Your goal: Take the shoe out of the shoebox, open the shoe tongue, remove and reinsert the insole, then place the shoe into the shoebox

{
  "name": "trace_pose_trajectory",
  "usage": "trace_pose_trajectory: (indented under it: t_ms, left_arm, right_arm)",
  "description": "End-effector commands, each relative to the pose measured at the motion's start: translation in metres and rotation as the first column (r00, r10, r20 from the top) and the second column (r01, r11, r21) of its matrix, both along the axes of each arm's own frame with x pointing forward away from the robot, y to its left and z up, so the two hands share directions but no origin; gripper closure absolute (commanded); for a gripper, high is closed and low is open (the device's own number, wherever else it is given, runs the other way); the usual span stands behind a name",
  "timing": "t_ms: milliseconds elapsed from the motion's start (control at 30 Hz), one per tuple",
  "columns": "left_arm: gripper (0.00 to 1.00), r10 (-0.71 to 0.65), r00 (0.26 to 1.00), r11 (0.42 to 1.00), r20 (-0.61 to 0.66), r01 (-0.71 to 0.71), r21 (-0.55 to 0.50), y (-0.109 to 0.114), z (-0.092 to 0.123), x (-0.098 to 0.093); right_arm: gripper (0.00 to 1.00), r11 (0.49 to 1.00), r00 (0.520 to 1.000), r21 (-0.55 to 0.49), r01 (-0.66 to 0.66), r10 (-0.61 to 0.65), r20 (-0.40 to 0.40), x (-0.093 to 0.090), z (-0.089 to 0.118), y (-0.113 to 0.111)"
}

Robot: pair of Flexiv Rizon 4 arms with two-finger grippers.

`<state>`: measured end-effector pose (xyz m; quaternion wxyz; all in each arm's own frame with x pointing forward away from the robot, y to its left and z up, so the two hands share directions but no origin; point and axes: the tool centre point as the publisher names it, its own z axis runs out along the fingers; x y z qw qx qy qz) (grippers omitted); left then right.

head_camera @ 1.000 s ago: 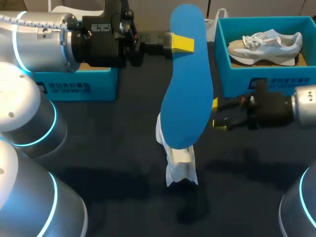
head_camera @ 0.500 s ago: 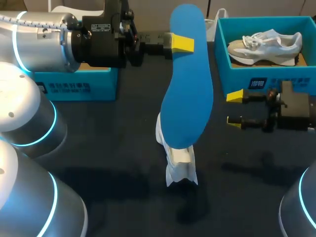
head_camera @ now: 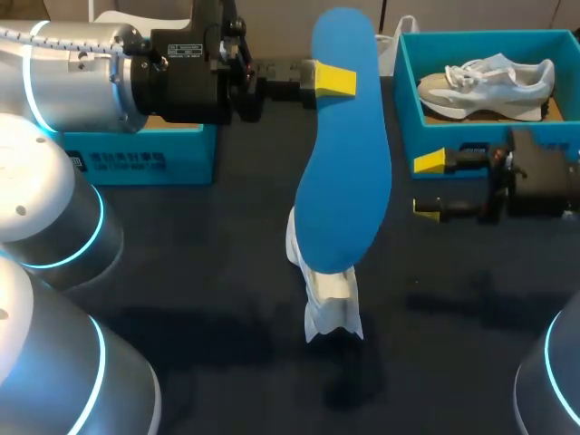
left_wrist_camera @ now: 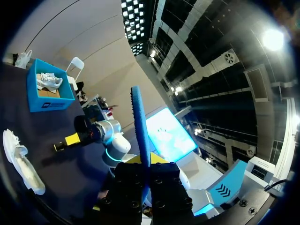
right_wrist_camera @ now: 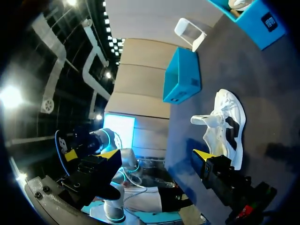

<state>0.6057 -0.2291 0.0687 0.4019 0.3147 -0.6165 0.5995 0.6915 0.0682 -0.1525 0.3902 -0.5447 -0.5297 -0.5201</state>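
The left gripper (head_camera: 332,80) is pinched tight on the blue insole (head_camera: 344,172), near its far end, in the upper middle of the head view. The insole is held up high, and its lower end hides part of the white shoe (head_camera: 328,304), which lies on the table (head_camera: 181,272) in the lower middle. The right gripper (head_camera: 426,186) is at the right with its fingers wide apart and nothing in them, just below the blue shoebox (head_camera: 435,136), which holds another shoe (head_camera: 489,82). The insole looks thin, light and bendy, so it may flop. The white shoe looks soft and light and could slide. Its rim near the heel is likely a good place to hold.
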Motion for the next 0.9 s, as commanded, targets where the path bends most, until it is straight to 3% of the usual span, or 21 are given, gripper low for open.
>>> trace_pose_trajectory:
  t_ms: [33,367,467,600,667,700,767,800,867,900]
  left_arm:
    - [1.00,-0.001,1.000,1.000,0.000,0.001,0.002,-0.002,0.000,0.001]
    - [1.00,-0.001,1.000,1.000,0.000,0.001,0.002,-0.002,0.000,0.001]
    - [1.00,-0.008,0.978,1.000,0.208,0.009,-0.006,0.003,-0.012,0.002]
    - [1.00,-0.027,0.886,0.999,0.462,0.044,-0.025,0.012,-0.023,0.007]
    - [1.00,-0.025,0.773,0.998,0.634,0.052,-0.024,0.017,-0.032,0.011]
    - [1.00,-0.012,0.761,0.998,0.649,0.046,-0.035,0.019,-0.034,0.013]
    - [1.00,0.005,0.640,0.995,0.768,0.072,-0.066,0.024,-0.040,0.018]
    - [1.00,0.033,0.657,0.996,0.753,0.041,-0.079,0.025,-0.040,0.021]
    - [1.00,0.037,0.531,0.996,0.847,0.052,-0.076,0.029,-0.042,0.028]
    - [1.00,0.026,0.508,0.997,0.861,0.053,-0.062,0.031,-0.043,0.029]
  right_arm:
    - [0.00,0.999,0.999,-0.001,-0.037,0.037,-0.005,0.013,-0.001,0.005]
    - [0.00,0.999,0.999,-0.001,-0.037,0.037,-0.005,0.013,-0.001,0.005]
    - [0.00,0.999,0.999,-0.001,-0.037,0.037,-0.005,0.013,-0.001,0.005]
    - [0.00,0.999,0.999,-0.001,-0.037,0.037,-0.005,0.013,-0.001,0.005]
    - [0.00,0.999,0.999,-0.001,-0.037,0.037,-0.005,0.013,-0.001,0.005]
    - [0.00,0.999,0.999,-0.001,-0.037,0.037,-0.005,0.013,-0.001,0.005]
    - [0.00,0.999,0.999,-0.001,-0.037,0.037,-0.005,0.013,-0.001,0.005]
    - [0.00,0.999,0.999,-0.001,-0.037,0.037,-0.005,0.013,-0.001,0.005]
    - [0.00,0.999,0.999,-0.001,-0.037,0.037,-0.005,0.013,-0.001,0.005]
    - [0.00,0.999,0.999,-0.001,-0.037,0.037,-0.005,0.013,-0.001,0.005]
